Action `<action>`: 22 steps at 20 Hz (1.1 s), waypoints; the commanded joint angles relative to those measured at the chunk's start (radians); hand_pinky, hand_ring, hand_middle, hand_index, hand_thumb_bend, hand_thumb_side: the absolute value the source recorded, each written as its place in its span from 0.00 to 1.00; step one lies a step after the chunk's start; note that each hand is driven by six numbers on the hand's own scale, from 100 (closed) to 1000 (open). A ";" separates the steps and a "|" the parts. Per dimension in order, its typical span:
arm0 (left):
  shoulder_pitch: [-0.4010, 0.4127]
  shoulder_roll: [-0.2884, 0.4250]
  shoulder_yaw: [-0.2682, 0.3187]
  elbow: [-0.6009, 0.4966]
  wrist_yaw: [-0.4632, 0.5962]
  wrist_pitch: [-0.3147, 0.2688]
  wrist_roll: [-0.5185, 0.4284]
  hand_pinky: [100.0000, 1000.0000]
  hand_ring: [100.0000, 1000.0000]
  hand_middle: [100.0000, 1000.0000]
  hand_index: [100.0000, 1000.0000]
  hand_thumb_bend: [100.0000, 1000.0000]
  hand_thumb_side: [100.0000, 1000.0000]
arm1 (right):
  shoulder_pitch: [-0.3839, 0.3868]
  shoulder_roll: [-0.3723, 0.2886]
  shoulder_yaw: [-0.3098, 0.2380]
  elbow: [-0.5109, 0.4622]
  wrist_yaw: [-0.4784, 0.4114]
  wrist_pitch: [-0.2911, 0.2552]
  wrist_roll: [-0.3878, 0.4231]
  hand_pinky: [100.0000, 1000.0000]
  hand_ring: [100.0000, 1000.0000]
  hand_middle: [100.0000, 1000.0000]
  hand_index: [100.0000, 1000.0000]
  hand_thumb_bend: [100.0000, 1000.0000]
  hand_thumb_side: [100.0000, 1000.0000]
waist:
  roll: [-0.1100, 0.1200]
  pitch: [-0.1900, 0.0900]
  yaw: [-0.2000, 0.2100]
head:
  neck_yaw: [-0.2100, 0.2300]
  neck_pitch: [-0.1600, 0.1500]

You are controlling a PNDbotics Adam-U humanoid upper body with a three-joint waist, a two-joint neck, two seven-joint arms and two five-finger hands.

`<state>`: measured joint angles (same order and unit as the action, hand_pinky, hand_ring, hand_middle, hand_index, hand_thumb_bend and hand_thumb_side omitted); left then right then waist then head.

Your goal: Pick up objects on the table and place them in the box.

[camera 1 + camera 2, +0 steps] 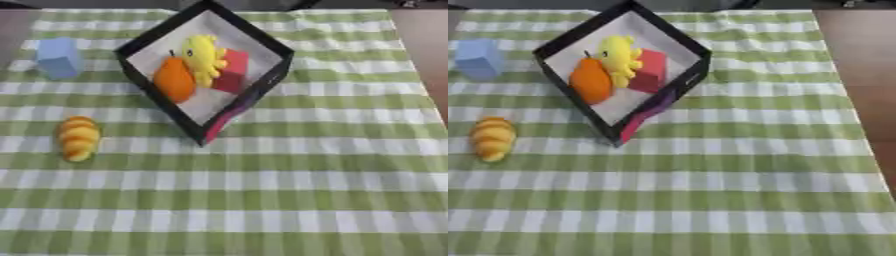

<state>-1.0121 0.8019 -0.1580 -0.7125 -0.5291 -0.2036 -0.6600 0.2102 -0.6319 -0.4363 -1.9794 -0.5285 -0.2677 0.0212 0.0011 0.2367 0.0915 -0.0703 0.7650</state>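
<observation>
Croissant-shaped toy (79, 138) is seen at the left of the frame, long axis running up-down, with a blue block (59, 57) at upper left; both are left of the box (262, 45). Neither hand is shown, so the fingers' state cannot be told; the left arm is judged nearer.

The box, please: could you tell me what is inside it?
Inside the box lie an orange fruit-shaped toy, a yellow toy and a red block; anything beneath them is hidden.
</observation>
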 commanded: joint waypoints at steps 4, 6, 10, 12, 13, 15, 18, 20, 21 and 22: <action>-0.047 0.010 0.006 0.005 -0.054 -0.013 0.006 0.88 0.84 0.79 0.83 0.61 0.00 | -0.004 -0.037 -0.003 -0.021 0.022 0.001 0.002 0.74 0.69 0.67 0.82 0.00 0.48 | 0.012 -0.014 -0.027 | 0.024 -0.004; -0.057 0.004 0.013 0.008 -0.085 -0.015 0.020 0.88 0.84 0.79 0.83 0.60 0.00 | -0.006 -0.033 -0.002 -0.021 0.027 0.004 0.002 0.74 0.69 0.66 0.82 0.00 0.48 | 0.011 -0.009 -0.036 | 0.029 -0.011; -0.076 -0.010 0.025 0.017 -0.115 -0.020 0.028 0.88 0.84 0.80 0.83 0.60 0.00 | -0.006 -0.023 0.000 -0.021 0.033 0.010 0.001 0.74 0.69 0.66 0.81 0.00 0.48 | 0.007 0.000 -0.048 | 0.032 -0.023; -0.085 -0.017 0.028 0.021 -0.115 -0.023 0.025 0.88 0.84 0.80 0.83 0.59 0.00 | -0.008 -0.019 0.002 -0.021 0.036 0.015 0.000 0.74 0.68 0.66 0.81 0.00 0.48 | 0.006 0.005 -0.053 | 0.033 -0.030; -0.088 -0.020 0.029 0.023 -0.114 -0.023 0.024 0.88 0.84 0.80 0.83 0.59 0.00 | -0.010 -0.018 0.003 -0.021 0.037 0.019 -0.001 0.74 0.68 0.66 0.81 0.00 0.48 | 0.005 0.007 -0.055 | 0.033 -0.033; -0.096 -0.027 0.032 0.026 -0.114 -0.023 0.024 0.88 0.84 0.80 0.83 0.58 0.00 | -0.018 -0.020 0.005 -0.021 0.036 0.026 -0.002 0.74 0.68 0.66 0.81 0.00 0.48 | 0.006 0.011 -0.060 | 0.036 -0.040; -0.106 -0.038 0.034 0.028 -0.118 -0.021 0.025 0.88 0.84 0.80 0.83 0.58 0.00 | -0.030 -0.024 0.009 -0.021 0.033 0.028 0.000 0.74 0.68 0.66 0.81 0.00 0.48 | 0.006 0.017 -0.068 | 0.039 -0.051; -0.115 -0.044 0.037 0.032 -0.126 -0.017 0.025 0.89 0.84 0.80 0.83 0.58 0.00 | -0.036 -0.025 0.012 -0.021 0.032 0.029 0.006 0.75 0.68 0.66 0.81 0.00 0.48 | 0.007 0.022 -0.073 | 0.041 -0.059; -0.119 -0.046 0.038 0.033 -0.128 -0.016 0.023 0.89 0.84 0.80 0.83 0.58 0.00 | -0.037 -0.024 0.013 -0.021 0.032 0.029 0.010 0.75 0.68 0.66 0.82 0.00 0.48 | 0.008 0.024 -0.075 | 0.042 -0.062; -0.122 -0.047 0.040 0.034 -0.129 -0.016 0.020 0.89 0.84 0.80 0.82 0.57 0.00 | -0.037 -0.023 0.013 -0.021 0.033 0.030 0.015 0.75 0.69 0.66 0.82 0.00 0.48 | 0.009 0.025 -0.077 | 0.042 -0.064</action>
<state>-1.1100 0.7319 -0.1306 -0.6721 -0.6538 -0.2218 -0.6388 0.1760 -0.6317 -0.4175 -1.9796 -0.4974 -0.2376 0.0299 0.0011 0.2628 0.0143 -0.0308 0.7164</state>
